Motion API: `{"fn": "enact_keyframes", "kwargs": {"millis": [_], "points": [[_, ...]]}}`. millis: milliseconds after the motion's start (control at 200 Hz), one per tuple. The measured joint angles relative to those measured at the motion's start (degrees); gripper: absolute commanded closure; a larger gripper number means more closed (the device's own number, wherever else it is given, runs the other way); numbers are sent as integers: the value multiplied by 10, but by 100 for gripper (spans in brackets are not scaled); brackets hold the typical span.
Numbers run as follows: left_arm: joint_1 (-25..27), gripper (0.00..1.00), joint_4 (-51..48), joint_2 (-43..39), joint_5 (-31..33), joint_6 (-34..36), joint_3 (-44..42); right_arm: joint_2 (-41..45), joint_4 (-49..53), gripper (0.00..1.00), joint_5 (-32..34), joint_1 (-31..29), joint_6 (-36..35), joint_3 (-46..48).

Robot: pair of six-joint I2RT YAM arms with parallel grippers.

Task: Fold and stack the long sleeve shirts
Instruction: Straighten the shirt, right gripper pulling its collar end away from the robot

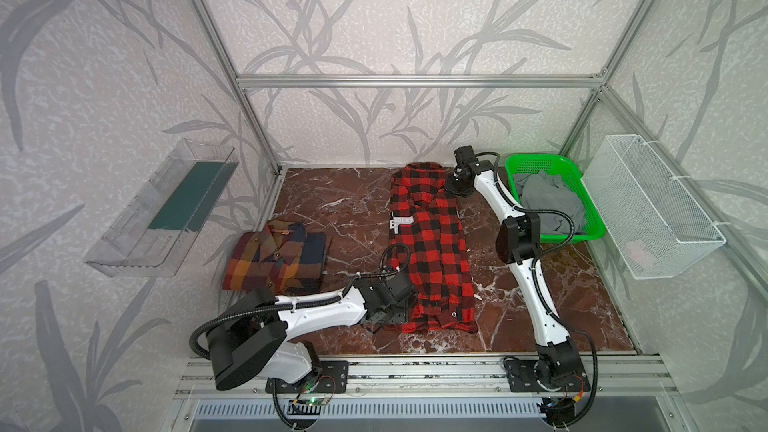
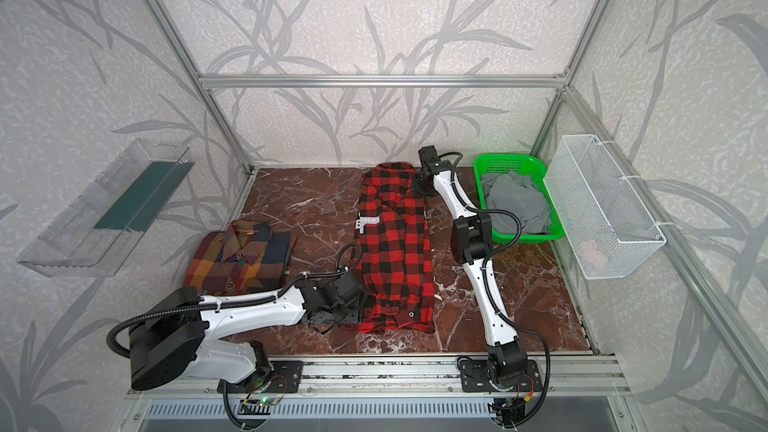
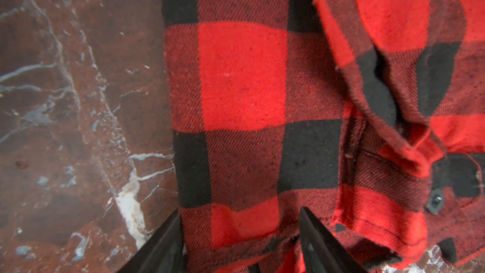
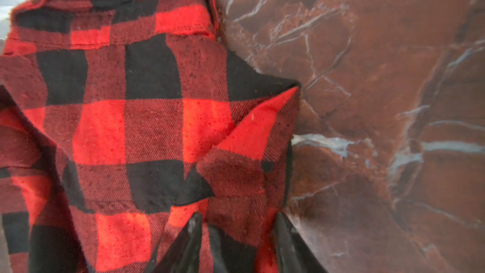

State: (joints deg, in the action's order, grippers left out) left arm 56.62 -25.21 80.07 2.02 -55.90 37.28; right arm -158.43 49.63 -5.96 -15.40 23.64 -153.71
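Note:
A red-and-black long sleeve shirt (image 1: 432, 243) (image 2: 395, 243) lies lengthwise in the middle of the marble table (image 1: 340, 209), its sides folded in and its collar at the far end. My left gripper (image 1: 404, 310) (image 3: 240, 219) is low at the shirt's near left hem. Its jaws stand open, astride the flat edge of the shirt (image 3: 241, 74). My right gripper (image 1: 451, 189) (image 4: 238, 221) is at the far right shoulder beside the collar, open around a bunched fold of the shirt (image 4: 152, 127). A brown and orange plaid long sleeve shirt (image 1: 276, 257) (image 2: 241, 257) lies folded at the left.
A green basket (image 1: 536, 160) holding grey cloth (image 1: 548, 205) stands at the far right corner, just behind the right arm. On the right wall hangs a white wire basket (image 1: 656, 209), and on the left wall a clear tray (image 1: 162, 209). Metal frame posts edge the table.

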Motion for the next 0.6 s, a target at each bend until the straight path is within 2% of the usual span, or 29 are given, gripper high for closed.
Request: {"fn": "enact_keyframes", "kwargs": {"millis": [270,410,600], "points": [[0,31,37,7,6,7,-7,-2,-32,56,3,1,1,-35],[0,31,54,11,7,11,-9,-7,-66,66,-17,8,6,-38],[0,31,73,18,8,15,-11,-28,-100,61,-60,18,28,-38]]}}
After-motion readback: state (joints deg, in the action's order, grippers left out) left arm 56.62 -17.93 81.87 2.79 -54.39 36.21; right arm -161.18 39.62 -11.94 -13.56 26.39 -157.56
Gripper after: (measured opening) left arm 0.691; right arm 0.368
